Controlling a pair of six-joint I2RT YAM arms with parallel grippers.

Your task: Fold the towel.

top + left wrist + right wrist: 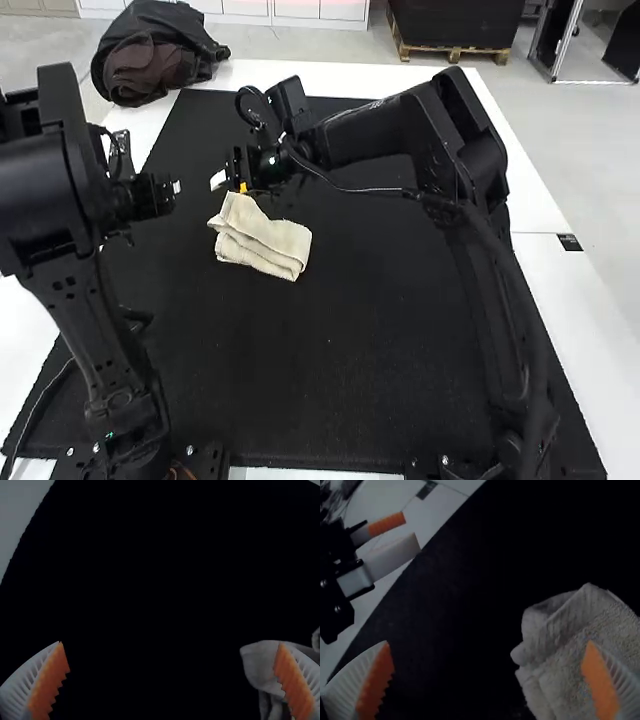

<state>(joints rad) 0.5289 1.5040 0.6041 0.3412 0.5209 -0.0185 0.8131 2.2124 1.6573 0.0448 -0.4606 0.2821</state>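
Right gripper stands open just beside the towel.

The towel is cream-coloured, with looped pile and a smoother ribbed band near one edge. It lies on the black mat, left of the mat's middle and toward its far side, set at a slant. It is folded into a small, uneven bundle, its layers stacked loosely, with one corner pointing up and away and a crumpled, gaping fold along a side.

Black arms — thin cable — silvery screws
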